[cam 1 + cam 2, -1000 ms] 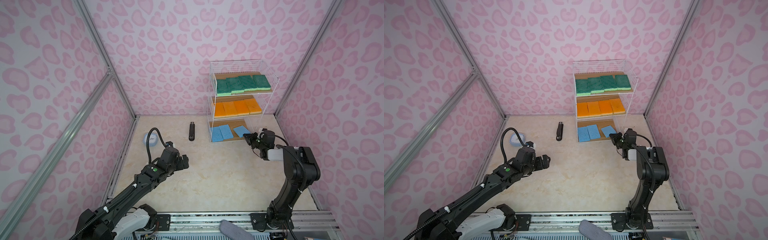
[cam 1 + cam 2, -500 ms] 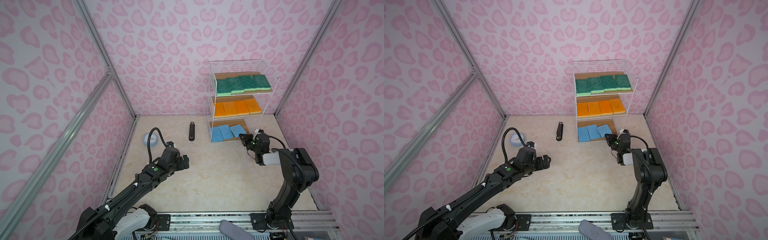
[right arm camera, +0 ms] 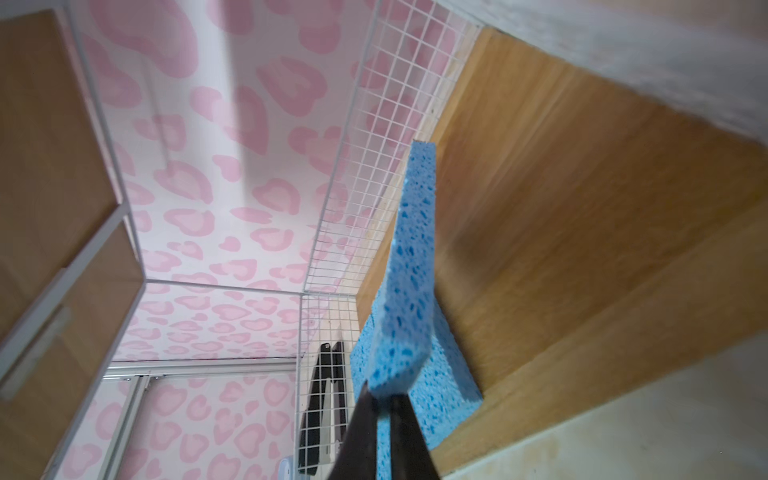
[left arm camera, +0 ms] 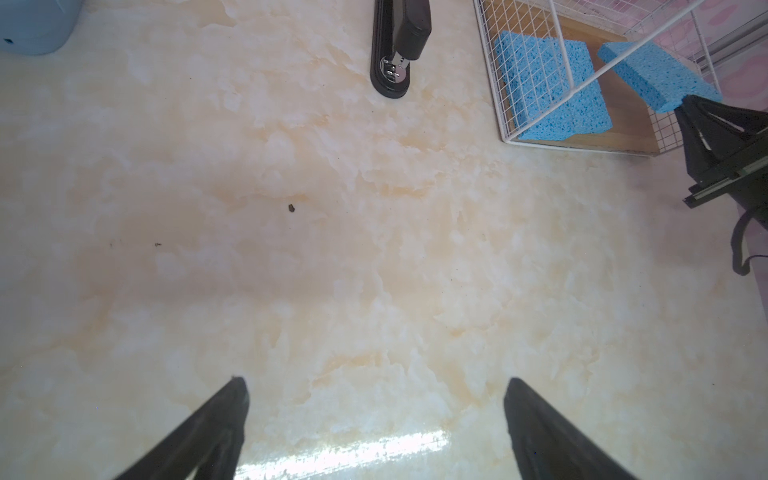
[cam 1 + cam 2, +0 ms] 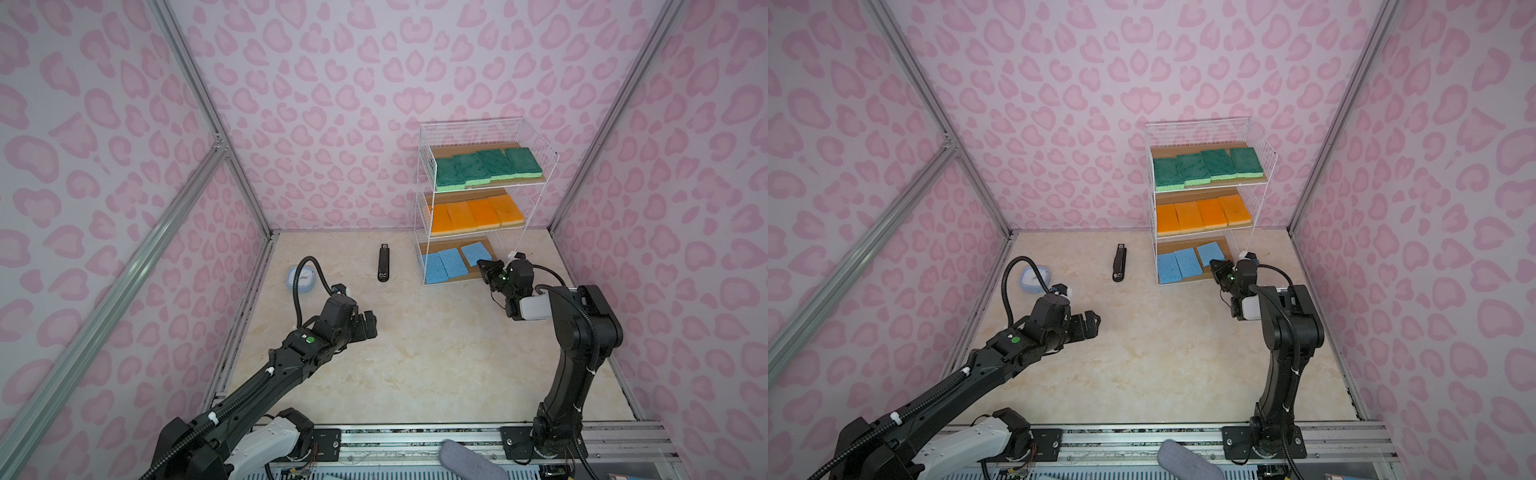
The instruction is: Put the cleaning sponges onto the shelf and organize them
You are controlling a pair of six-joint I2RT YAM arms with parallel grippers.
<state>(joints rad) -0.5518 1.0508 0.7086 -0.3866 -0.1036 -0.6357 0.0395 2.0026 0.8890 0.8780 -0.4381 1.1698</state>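
Sponge, blue, clamped in right jaws: right wrist view shows it edge-on over shelf board; left jaws apart.

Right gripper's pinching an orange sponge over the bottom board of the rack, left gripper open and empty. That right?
Wrong colour only. The right gripper is shut on a blue sponge, not an orange one; the right wrist view shows it pinched by one end over the bottom board. The left gripper is open and empty, as you said.
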